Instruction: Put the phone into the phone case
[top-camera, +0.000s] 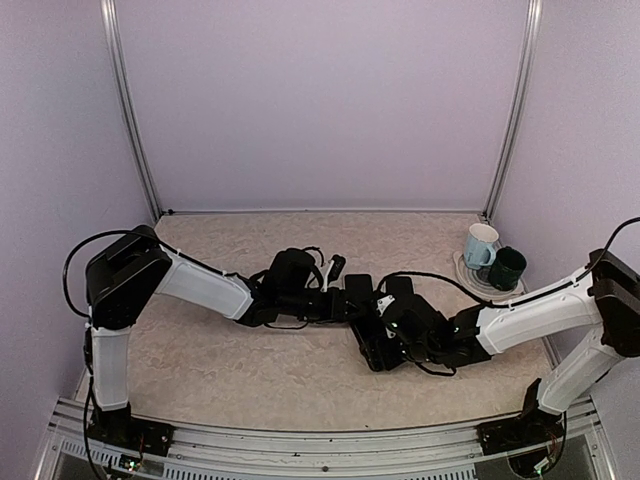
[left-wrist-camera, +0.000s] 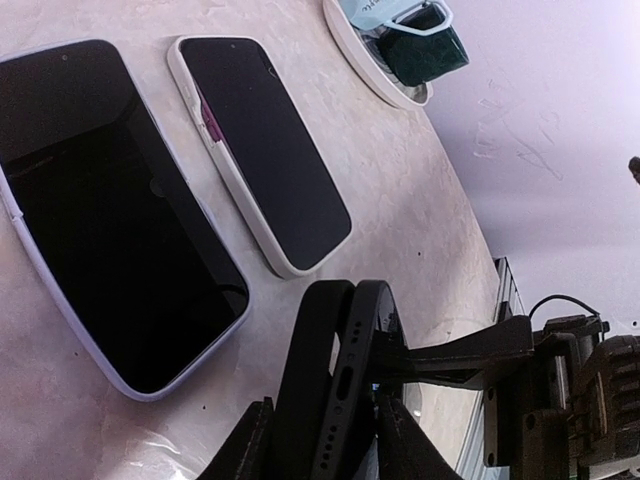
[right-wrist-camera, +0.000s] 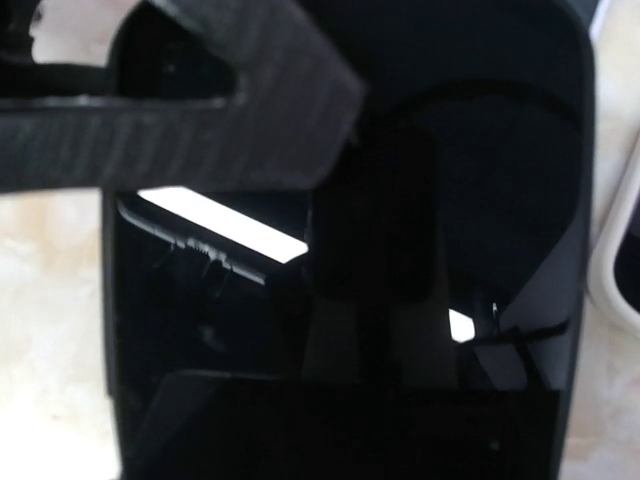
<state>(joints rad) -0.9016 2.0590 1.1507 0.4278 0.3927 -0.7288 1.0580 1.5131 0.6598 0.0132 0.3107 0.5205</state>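
My left gripper (left-wrist-camera: 320, 440) is shut on a black phone case (left-wrist-camera: 312, 350) and a black phone (left-wrist-camera: 358, 365), held edge-on side by side just above the table. The phone's port and speaker holes face the camera. In the top view the left gripper (top-camera: 350, 298) and right gripper (top-camera: 385, 335) meet at the table's middle. A finger of the right gripper (left-wrist-camera: 450, 352) reaches in from the right and touches the phone. The right wrist view is filled by the phone's dark glossy face (right-wrist-camera: 500, 150); a black right jaw crosses the upper left.
A large phone in a lavender case (left-wrist-camera: 110, 200) and a smaller phone in a white case (left-wrist-camera: 265, 150) lie flat beside the grip. A white plate (top-camera: 468, 277) at the right back holds a pale mug (top-camera: 481, 243) and a dark green mug (top-camera: 507, 267).
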